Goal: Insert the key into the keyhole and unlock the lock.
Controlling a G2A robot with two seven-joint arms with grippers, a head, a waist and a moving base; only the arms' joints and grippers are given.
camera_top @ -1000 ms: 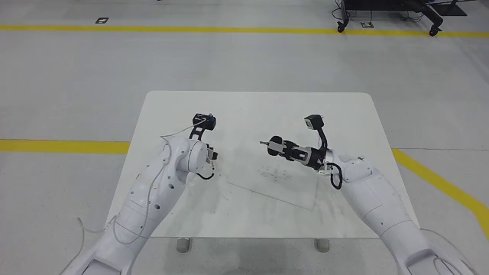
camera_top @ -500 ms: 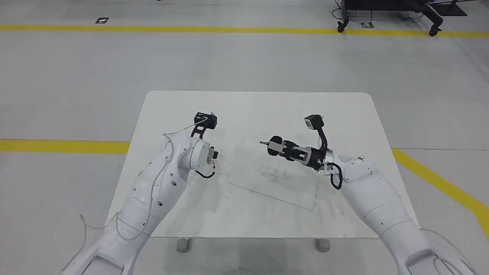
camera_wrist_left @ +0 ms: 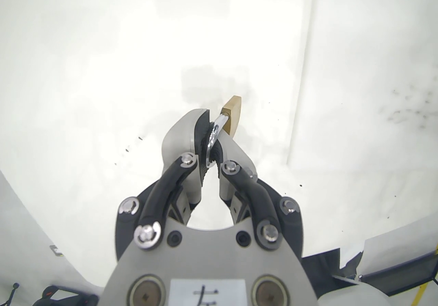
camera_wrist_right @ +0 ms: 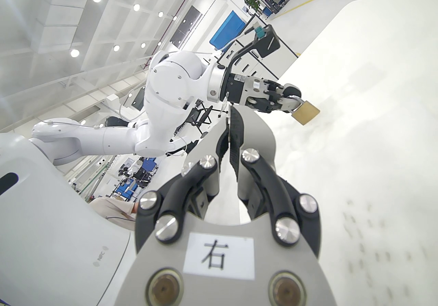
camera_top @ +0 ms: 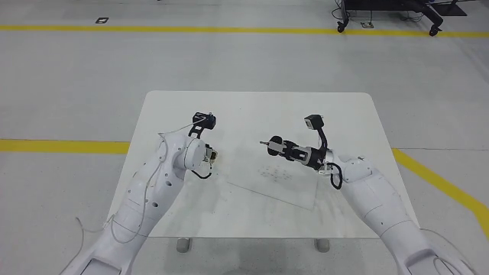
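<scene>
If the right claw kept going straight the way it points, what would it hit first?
Probably the left arm's wrist or its camera mount, straight across the gap above the table. Depth is unclear, so it might slip just past them.

lock (camera_wrist_left: 233, 115): shackle partly hidden between left pincer (camera_wrist_left: 214, 132) pads (camera_wrist_left: 201, 136) | keyhole: cannot tell on any face | key (camera_top: 264, 143): just a small tip ahead of right pincer (camera_wrist_right: 228, 119), rest hidden between its pads, shape too small to tell
</scene>
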